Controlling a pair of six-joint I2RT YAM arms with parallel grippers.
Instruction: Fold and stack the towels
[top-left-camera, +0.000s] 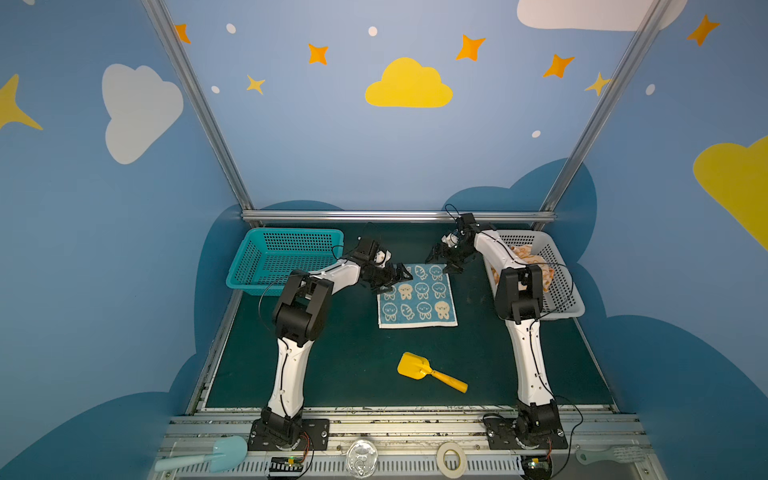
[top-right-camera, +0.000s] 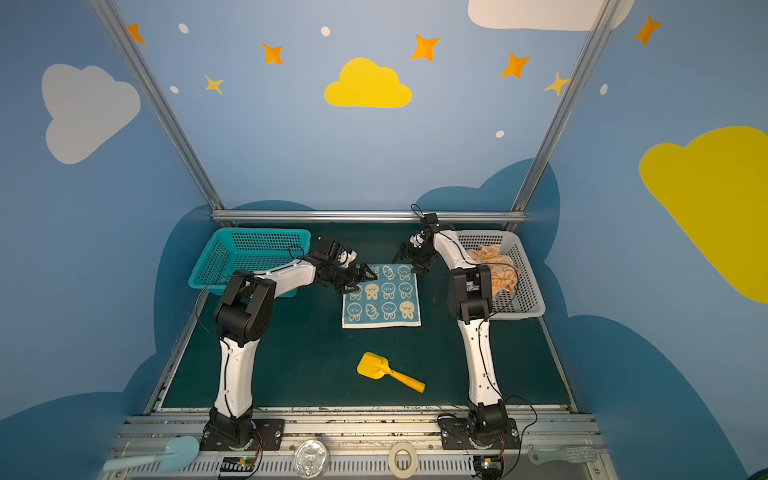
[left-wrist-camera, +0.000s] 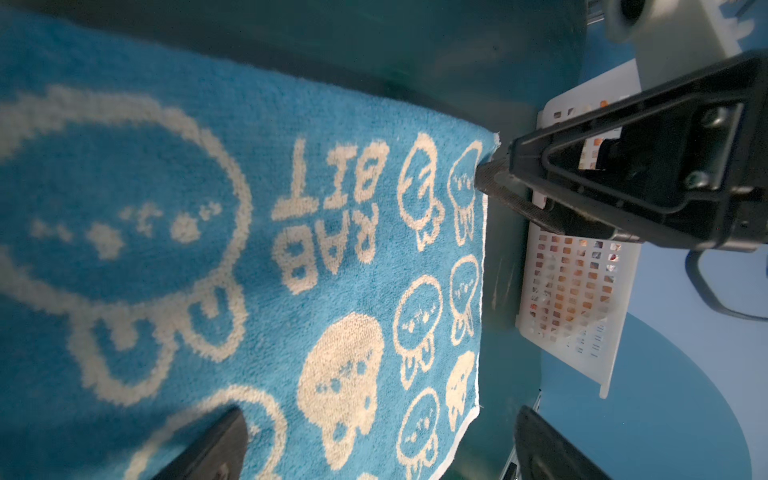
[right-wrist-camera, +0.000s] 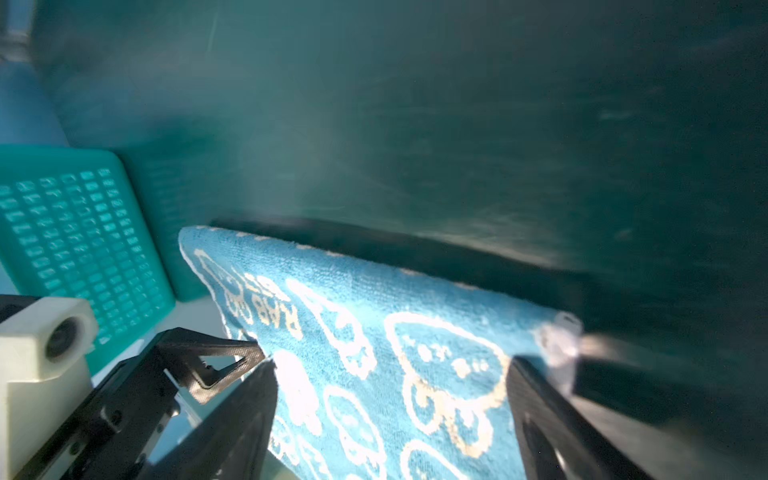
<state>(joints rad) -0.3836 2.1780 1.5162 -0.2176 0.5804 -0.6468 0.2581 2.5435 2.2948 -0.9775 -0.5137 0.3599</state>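
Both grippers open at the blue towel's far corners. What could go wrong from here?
1. The left gripper and right gripper stand open at the far corners of the blue towel. If either closes off its corner, the fold could come out skewed.
2. The yellow shovel lies on the mat in front of the towel's near edge. A fold drawn that way might brush it.

The left arm (top-left-camera: 289, 365) and right arm (top-left-camera: 531, 361) rise from their bases, elbows bent high, forearms angled inward toward the blue towel (top-left-camera: 417, 305). The left gripper (top-left-camera: 399, 279) sits low over the towel's far left corner, jaws spread wide. The right gripper (top-left-camera: 445, 262) is at the far right corner, jaws parted astride its edge.
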